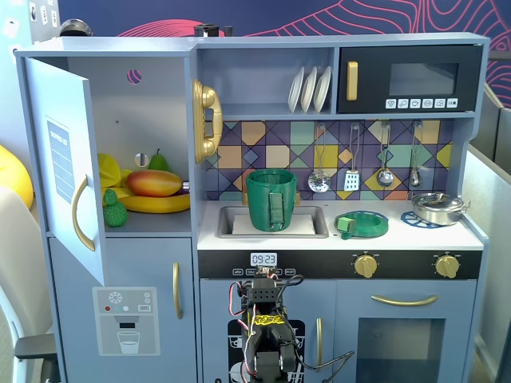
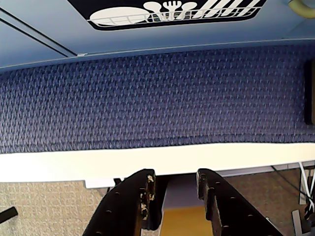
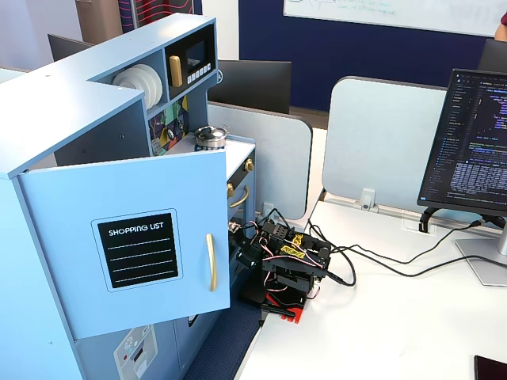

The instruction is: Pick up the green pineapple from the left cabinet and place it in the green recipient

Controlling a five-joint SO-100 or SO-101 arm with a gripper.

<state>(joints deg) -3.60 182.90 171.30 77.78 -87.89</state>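
1. The arm (image 1: 267, 335) sits folded low in front of the toy kitchen; no reach has begun, so the task stands at its start.
2. Claw (image 2: 173, 189): in the wrist view the two fingers stand slightly apart with nothing between them, empty and part open. It faces the blue woven mat (image 2: 157, 98) at the kitchen's foot.
3. The green pineapple (image 1: 114, 210) rests at the front left of the shelf in the left cabinet (image 1: 148, 136), just beside the banana (image 1: 156, 203) and below the mango (image 1: 154, 183). A green pear (image 1: 158, 162) stands behind; it is smooth and must not be taken for the target.
4. The cabinet door (image 1: 65, 159) stands open, so access is clear, though its edge lies near the approach line.
5. The green pot (image 1: 271, 199) stands upright in the sink (image 1: 307, 223), mouth up, seemingly empty, though its inside is poorly seen.
6. Recommended: raise the arm well clear of the counter edge, widen the claw before entry, come in level from the front, and close across the bumpy body, not the tuft.
7. Risk: nudging the banana or clipping the door.
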